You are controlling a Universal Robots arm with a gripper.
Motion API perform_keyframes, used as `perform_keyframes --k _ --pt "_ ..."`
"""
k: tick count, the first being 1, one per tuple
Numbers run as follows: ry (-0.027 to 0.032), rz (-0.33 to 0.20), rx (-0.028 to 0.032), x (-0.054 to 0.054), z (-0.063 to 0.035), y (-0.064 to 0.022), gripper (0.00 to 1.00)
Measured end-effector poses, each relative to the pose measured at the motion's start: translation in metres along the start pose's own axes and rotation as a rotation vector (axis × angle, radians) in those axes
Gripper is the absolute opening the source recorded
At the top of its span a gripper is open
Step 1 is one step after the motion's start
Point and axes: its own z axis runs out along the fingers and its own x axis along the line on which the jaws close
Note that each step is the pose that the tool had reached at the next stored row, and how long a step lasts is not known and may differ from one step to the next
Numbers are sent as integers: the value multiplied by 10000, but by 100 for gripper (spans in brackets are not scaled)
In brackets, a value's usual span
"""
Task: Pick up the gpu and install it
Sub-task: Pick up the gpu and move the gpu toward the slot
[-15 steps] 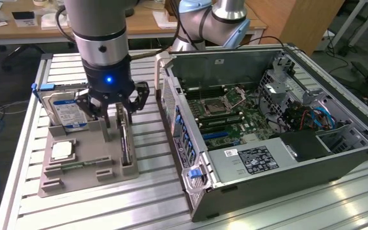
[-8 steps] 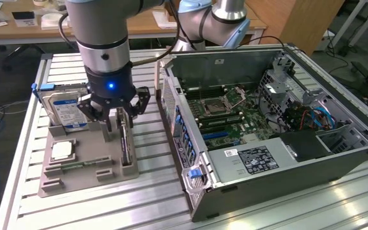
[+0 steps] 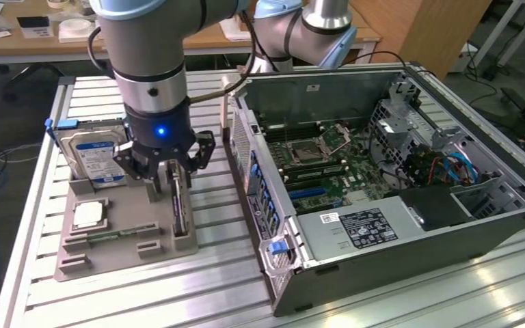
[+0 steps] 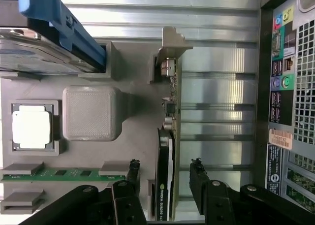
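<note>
The open computer case (image 3: 426, 254) lies on the slatted counter (image 3: 217, 290) beside a gray holder (image 3: 117, 254) (a hard drive (image 3: 93, 154) stands in it too). The gpu (image 4: 166, 190) stands on edge in the holder's slot nearest the case. The hand (image 4: 165, 163) straddles it, fingers (image 4: 133, 173) spread and apparently not touching.

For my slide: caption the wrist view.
Open gripper straddles the gpu, upright on edge in the gray holder.
</note>
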Motion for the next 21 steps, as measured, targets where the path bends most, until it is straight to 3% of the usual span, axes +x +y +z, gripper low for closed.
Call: perform_keyframes --k 21 --pt "-2 14 -1 -9 390 -15 53"
